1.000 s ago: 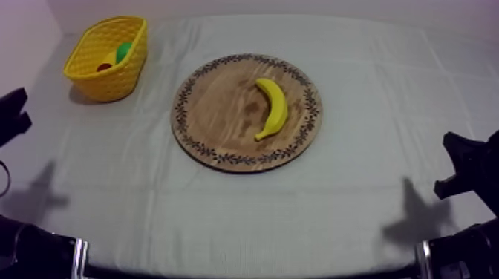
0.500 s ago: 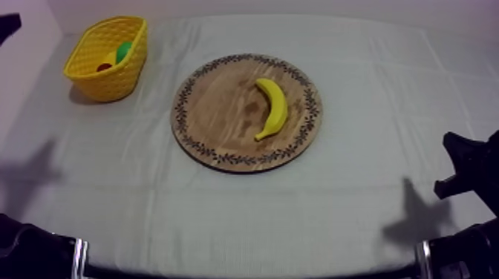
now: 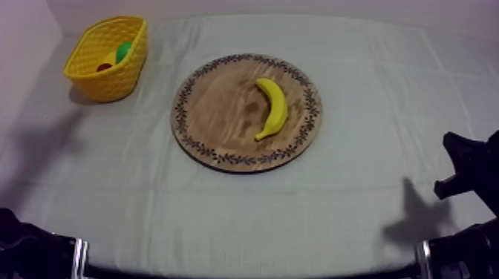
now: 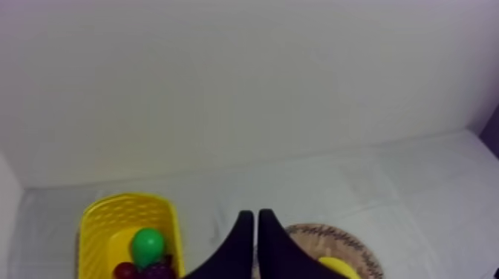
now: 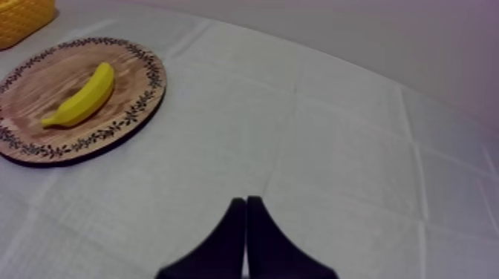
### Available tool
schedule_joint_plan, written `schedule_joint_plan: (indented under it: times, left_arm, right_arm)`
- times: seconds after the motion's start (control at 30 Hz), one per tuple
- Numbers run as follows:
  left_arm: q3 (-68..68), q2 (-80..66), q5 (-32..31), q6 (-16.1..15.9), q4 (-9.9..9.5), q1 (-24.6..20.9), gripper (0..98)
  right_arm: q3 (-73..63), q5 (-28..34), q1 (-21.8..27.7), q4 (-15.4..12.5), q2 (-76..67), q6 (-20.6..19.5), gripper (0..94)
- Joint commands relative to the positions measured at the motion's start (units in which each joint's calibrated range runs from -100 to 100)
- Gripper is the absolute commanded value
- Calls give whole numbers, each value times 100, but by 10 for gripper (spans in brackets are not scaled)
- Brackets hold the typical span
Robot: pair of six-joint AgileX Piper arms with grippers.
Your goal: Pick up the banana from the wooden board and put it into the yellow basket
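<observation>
Left claw [image 4: 252, 216] and right claw [image 5: 246, 200] both pressed together, empty. Banana [image 3: 272, 108] centre-frame on board [image 3: 215, 111] — I judge it light, rigid, slick; I'd pinch mid-curve.

Table [image 3: 386, 81] under a grey-white cloth [image 3: 223, 215], covered edge to edge. Cloth lies flat, with faint fold creases crossing it in a grid. Two things sit directly on it. Round wooden board [image 3: 215, 111], dark patterned rim, lies flat near the table's middle, somewhat toward the far edge. Yellow basket [image 3: 104, 83], lattice walls, stands upright at the far left corner, opening up. Board and basket are apart, with a strip of bare cloth between them. Soft grey shadows fall on the cloth along the left edge and toward the near right corner.
</observation>
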Motion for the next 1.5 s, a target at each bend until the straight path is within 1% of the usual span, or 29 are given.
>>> schedule_joint_plan:
  times: [0.0,0.33,0.63,0.9,1.07,1.2,1.3,1.37,1.4,1.47]
  left_arm:
    - [-503,367,10,127,-63,230,0]
    - [-1478,1396,465,459,-334,893,0]
    - [-2466,2557,911,1086,-726,1397,0]
    - [-3107,3712,1346,1557,-987,1810,0]
    - [-3174,4351,1466,1973,-1130,1984,0]
    - [-3244,4813,1499,2232,-1251,2080,0]
    - [-3304,5125,1509,2361,-1355,2133,0]
    - [-3334,5298,1511,2392,-1389,2149,1]
    - [-3344,5372,1512,2398,-1400,2154,12]
    - [-3357,5493,1510,2411,-1412,2160,88]
  right_arm:
    - [-3,-5,0,2,0,-13,3]
    - [-3,-5,0,2,0,-13,3]
    - [-3,-5,0,2,0,-13,3]
    - [-3,-5,0,2,0,-13,3]
    - [-3,-5,0,2,0,-13,3]
    - [-3,-5,0,2,0,-13,3]
    - [-3,-5,0,2,0,-13,3]
    - [-3,-5,0,2,0,-13,3]
    - [-3,-5,0,2,0,-13,3]
    - [-3,-5,0,2,0,-13,3]
